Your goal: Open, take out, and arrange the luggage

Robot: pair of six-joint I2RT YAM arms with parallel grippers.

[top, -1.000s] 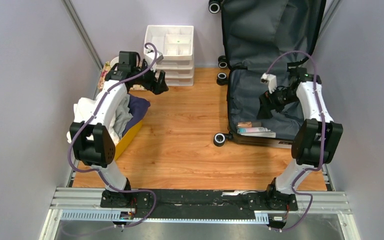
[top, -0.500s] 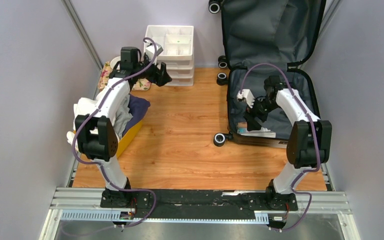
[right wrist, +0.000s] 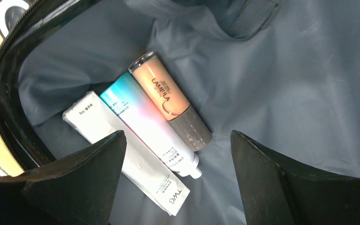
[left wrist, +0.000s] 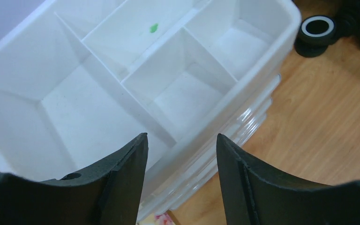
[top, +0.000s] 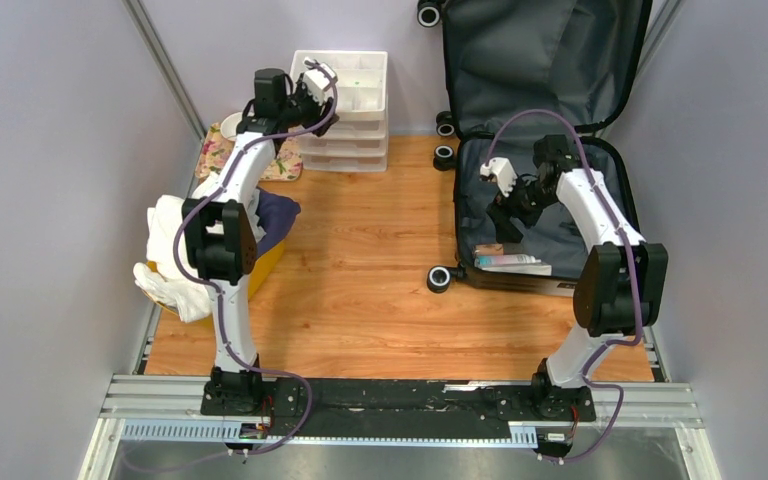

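While the luggage [top: 540,60] hasn't moved (open at the far right of the worktop [top: 380,270], lid propped against the back wall, base flat, grey lining exposed), both arms have repositioned in the last second. Left arm swung off the yellow bin [top: 263,268] side and is now over the white drawer organizer [top: 360,95]. Left end effector [left wrist: 180,180] hangs above the top tray's front compartments, jaws partway apart and narrowing, nothing between them. Right arm shifted only slightly, staying over the base's left side. Right end effector [right wrist: 176,140] is spread wide, empty, looking down on three items lying side by side: white box [right wrist: 126,154], teal-pink tube [right wrist: 147,129], peach tube [right wrist: 168,101]. My read: unpacking is partway, the right side is lining up the next pick and the left is clear to receive at the organizer
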